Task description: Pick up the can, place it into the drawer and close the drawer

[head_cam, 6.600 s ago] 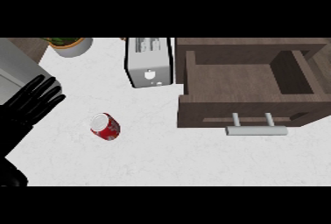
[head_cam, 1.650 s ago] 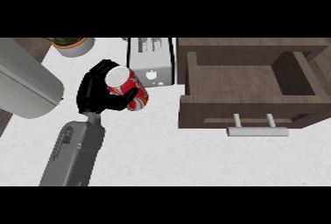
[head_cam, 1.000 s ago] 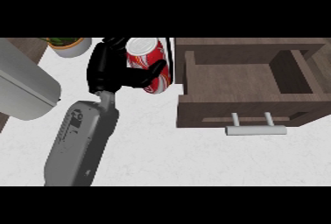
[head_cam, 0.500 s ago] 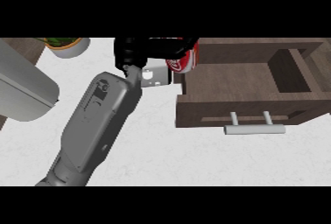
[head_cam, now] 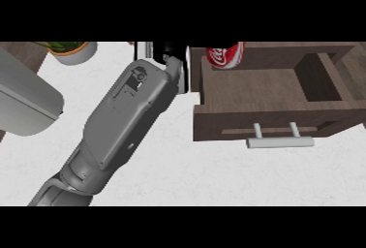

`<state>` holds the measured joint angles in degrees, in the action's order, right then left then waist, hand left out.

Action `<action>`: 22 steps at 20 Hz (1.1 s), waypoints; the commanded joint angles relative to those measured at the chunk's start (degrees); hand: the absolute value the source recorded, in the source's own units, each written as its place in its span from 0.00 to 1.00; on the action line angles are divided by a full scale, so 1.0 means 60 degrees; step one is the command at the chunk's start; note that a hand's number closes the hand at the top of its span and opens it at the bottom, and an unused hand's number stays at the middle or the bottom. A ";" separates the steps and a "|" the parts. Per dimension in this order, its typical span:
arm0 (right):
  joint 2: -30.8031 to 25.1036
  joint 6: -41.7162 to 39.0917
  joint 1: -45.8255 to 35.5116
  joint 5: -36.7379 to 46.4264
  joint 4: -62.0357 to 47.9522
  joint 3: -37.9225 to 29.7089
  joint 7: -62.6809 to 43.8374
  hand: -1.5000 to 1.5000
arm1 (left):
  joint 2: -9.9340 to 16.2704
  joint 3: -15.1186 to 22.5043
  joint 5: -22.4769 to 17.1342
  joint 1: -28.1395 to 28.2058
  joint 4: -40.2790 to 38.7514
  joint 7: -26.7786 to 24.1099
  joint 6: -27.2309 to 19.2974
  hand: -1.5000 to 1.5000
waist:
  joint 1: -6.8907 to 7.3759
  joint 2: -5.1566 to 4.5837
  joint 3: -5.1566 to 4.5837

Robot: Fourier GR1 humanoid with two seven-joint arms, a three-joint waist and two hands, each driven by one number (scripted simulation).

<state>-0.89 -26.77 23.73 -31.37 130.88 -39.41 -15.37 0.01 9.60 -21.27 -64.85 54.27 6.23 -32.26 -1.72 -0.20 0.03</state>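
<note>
The left hand point(head_cam: 174, 50) shows only as a dark mass at about 12 o'clock, cut off by the view's upper edge, with its grey forearm running down to 7 o'clock. Whether it is clamped on the can cannot be told from here. The can point(head_cam: 225, 55), red with white lettering, sits just to the hand's 3 o'clock side, over the back left corner of the open drawer point(head_cam: 261, 89). It is partly cropped, so it is unclear whether it hangs above the drawer floor or already rests on it. The drawer fills the 1 to 3 o'clock part of the view, and its handle point(head_cam: 280, 141) faces 6 o'clock. A potted plant point(head_cam: 71, 51) stands at 11 o'clock, and a rounded grey shape point(head_cam: 25, 104) lies at 9 o'clock. The right hand is not visible. The main risk, as I judge it, is the can's position: it is close to the drawer's left wall and back edge, so a release here could catch the rim and tip the can onto the counter point(head_cam: 178, 174) or leave it lying askew. The forearm also passes near the drawer's left front corner and could nudge the drawer when it pulls back.
</note>
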 commanded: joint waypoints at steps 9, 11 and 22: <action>-0.0082 -0.0036 -0.0347 0.0287 -0.0301 0.0189 0.0292 0.00 | -0.0001 0.1239 -0.2108 -0.2330 -0.2358 -0.0744 -0.1018 1.00 | -0.0266 -0.0053 0.0008; -0.0138 0.0316 -0.0536 0.0388 -0.0036 0.0301 -0.0107 0.00 | -0.0001 0.1603 -0.2624 -0.2257 -0.2591 -0.0967 -0.1136 1.00 | -0.0297 -0.0065 0.0005; -0.0574 -0.0003 -0.0426 -0.0536 -0.0235 -0.0225 -0.0209 0.00 | -0.0001 0.2510 -0.3895 -0.2648 -0.3988 -0.1720 -0.1032 1.00 | -0.0462 -0.0085 0.0013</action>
<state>-2.32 -25.74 20.95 -31.79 130.65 -38.48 -16.84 0.00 22.81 -42.35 -79.69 32.77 -3.22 -38.48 -4.26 -0.75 0.10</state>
